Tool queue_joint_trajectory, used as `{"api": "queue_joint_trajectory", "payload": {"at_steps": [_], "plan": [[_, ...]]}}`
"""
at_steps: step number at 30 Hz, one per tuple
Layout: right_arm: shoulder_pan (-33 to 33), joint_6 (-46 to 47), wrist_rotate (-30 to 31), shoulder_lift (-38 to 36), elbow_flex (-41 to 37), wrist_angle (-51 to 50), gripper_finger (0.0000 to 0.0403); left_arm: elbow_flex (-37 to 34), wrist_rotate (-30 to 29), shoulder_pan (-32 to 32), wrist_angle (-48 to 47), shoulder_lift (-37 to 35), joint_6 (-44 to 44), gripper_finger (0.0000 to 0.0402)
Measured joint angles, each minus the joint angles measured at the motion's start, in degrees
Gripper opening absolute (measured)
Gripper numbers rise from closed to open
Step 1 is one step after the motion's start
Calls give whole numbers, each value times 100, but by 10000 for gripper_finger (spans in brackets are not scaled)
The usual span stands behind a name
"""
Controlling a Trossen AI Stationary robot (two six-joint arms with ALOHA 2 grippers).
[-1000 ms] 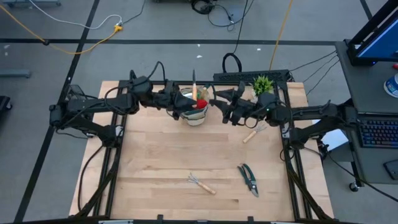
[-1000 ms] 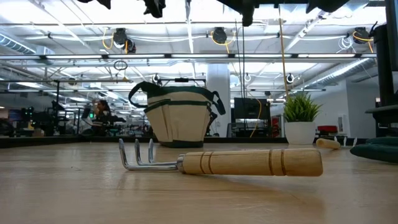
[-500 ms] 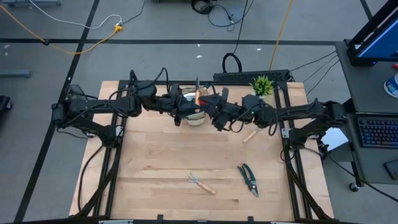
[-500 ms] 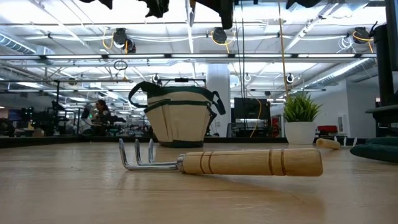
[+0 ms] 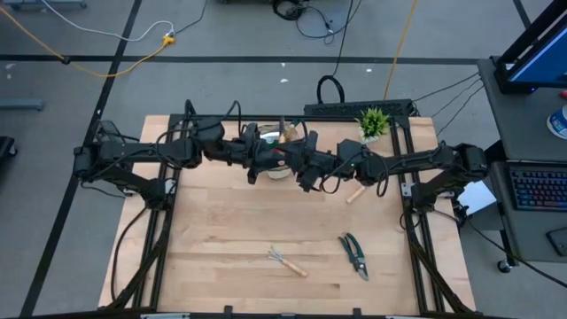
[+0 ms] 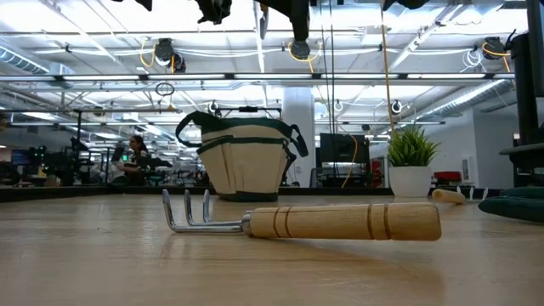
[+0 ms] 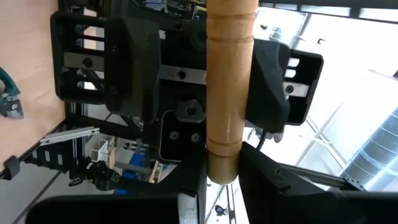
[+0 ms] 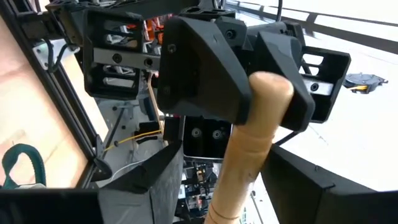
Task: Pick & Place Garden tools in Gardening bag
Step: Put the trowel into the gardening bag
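**Overhead, both grippers are meeting over the bag**

Overhead, the left gripper [image 5: 264, 155] and the right gripper [image 5: 297, 164] are facing each other at the far middle of the table [image 5: 221, 230]. They are hanging right above the gardening bag [image 5: 277, 172] and covering most of it. A wooden-handled tool [image 5: 286, 135] is sticking out between them, towards the far edge. A hand fork is lying just right of the bag, partly under the right arm. The potted plant [image 5: 374, 121] is standing at the far right. The rake [image 5: 286, 261] and the pruning shears [image 5: 354, 255] are lying apart near the front edge.

At table height, the rake is filling the foreground, with the bag standing upright behind it and the plant to its right. The grippers are barely showing at the top edge. A person [image 6: 134, 157] is sitting in the room beyond.

Past the left wrist, the left fingers are closing on the rounded end of the tool's handle. The right gripper is facing them, straddling the same handle farther along.

Past the right wrist, the right fingers are sitting spread on either side of the handle, with a gap showing on one side. The left fingers are pinching the handle's tip.
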Motion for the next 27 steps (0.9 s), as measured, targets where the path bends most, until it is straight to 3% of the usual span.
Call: {"api": "queue_joint_trajectory", "payload": {"at_steps": [6, 19, 27], "plan": [[9, 0, -1, 0, 0, 0, 180, 0, -7, -22, -3, 0, -2, 68], [20, 96, 9, -4, 0, 5, 69, 0, 58, -22, -150, 0, 70, 68], [57, 334, 90, -7, 0, 2, 64, 0, 56, -22, -174, 0, 126, 68]]}}
